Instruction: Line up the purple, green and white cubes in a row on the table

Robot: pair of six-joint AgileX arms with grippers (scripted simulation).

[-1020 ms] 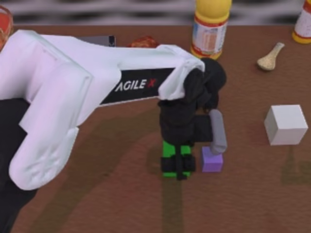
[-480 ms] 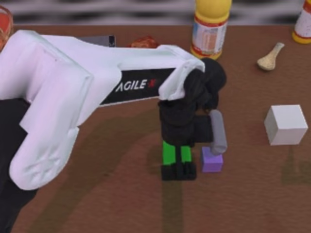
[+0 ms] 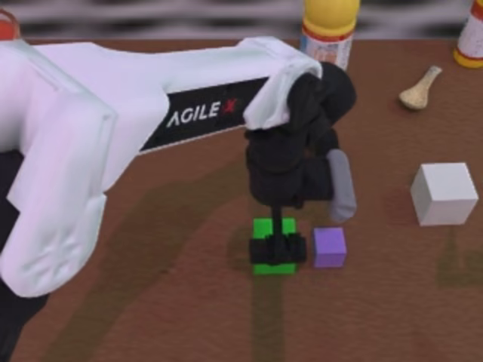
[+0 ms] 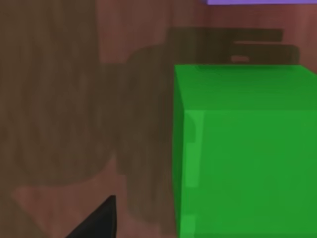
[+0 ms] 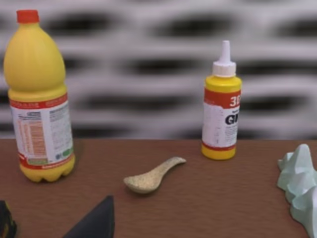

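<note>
Step in hand, setting the green cube (image 3: 273, 228) on the table (image 3: 189, 302) just left of the purple cube (image 3: 330, 247): my left claw (image 3: 278, 249) above it, spread, apparently released; next, white cube (image 3: 444, 193).

Table (image 3: 189, 302): reddish-brown, fine wood-like grain, matt. Green cube (image 4: 247, 148), purple cube (image 3: 330, 247), white cube (image 3: 444, 193): plain, smooth, matt faces (the green one shows a faint soft sheen near one edge in the left wrist view). Left arm (image 3: 113, 136): smooth white shell, plastic-looking; black matt parts at the wrist. Yellow bottle (image 5: 40, 99) and glue bottle (image 5: 221, 106): smooth plastic with printed labels. Spoon (image 5: 152, 176): speckled beige, matt.
</note>
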